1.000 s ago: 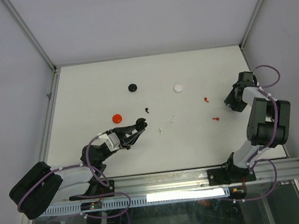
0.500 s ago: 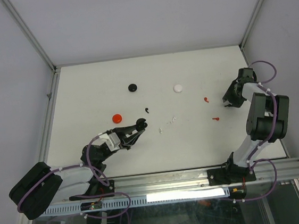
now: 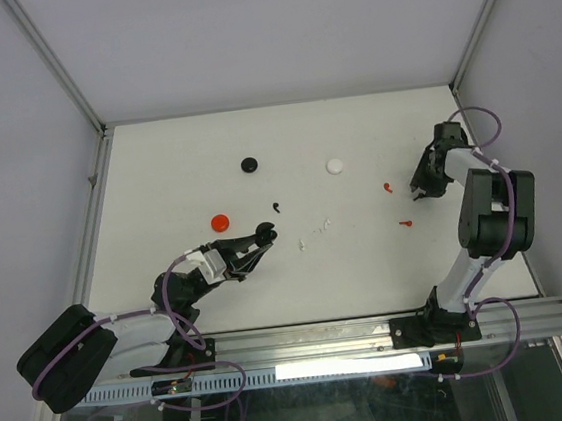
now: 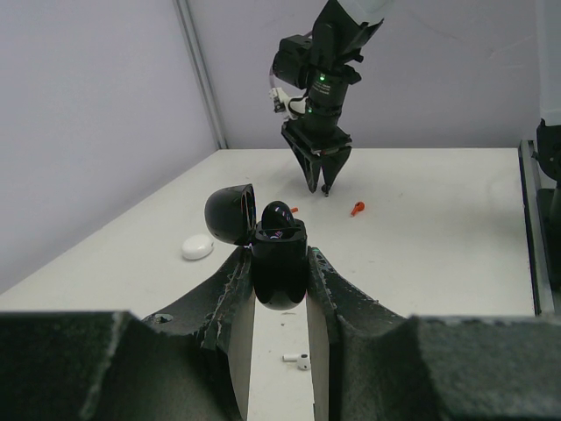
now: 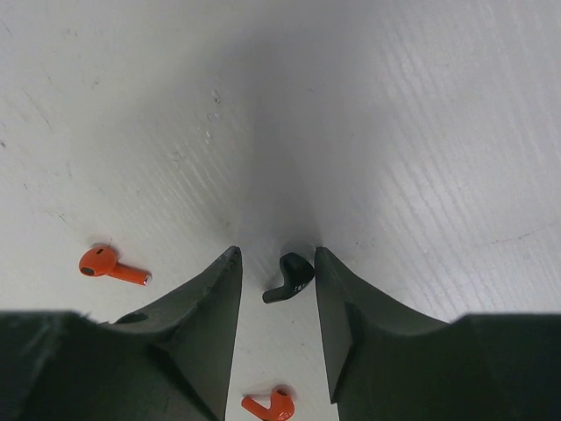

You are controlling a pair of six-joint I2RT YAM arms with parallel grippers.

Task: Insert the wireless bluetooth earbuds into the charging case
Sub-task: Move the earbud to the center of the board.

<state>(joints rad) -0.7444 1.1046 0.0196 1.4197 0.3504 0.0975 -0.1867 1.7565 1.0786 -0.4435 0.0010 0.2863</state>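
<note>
My left gripper [image 4: 279, 259] is shut on the black charging case [image 4: 280, 276], held upright with its lid [image 4: 230, 214] open and a black earbud [image 4: 279, 213] seated in it. At the right of the table my right gripper [image 3: 418, 191] points down at the surface. In the right wrist view its fingers stand open on either side of a black earbud [image 5: 287, 276], which lies on the table close to the right finger. Red earbuds [image 5: 110, 264] [image 5: 270, 407] lie nearby. Another black earbud [image 3: 277, 208] and white earbuds [image 3: 313, 232] lie mid-table.
A black disc [image 3: 249, 164], a white disc [image 3: 335, 166] and a red disc [image 3: 221, 221] sit on the white table [image 3: 158, 183]. Grey walls with metal posts [image 3: 96, 170] close it on three sides. A white earbud [image 4: 299, 359] lies beyond my left gripper.
My right gripper has swung toward the far side and a little left, and its jaws have narrowed. The left arm and the case have not moved.
</note>
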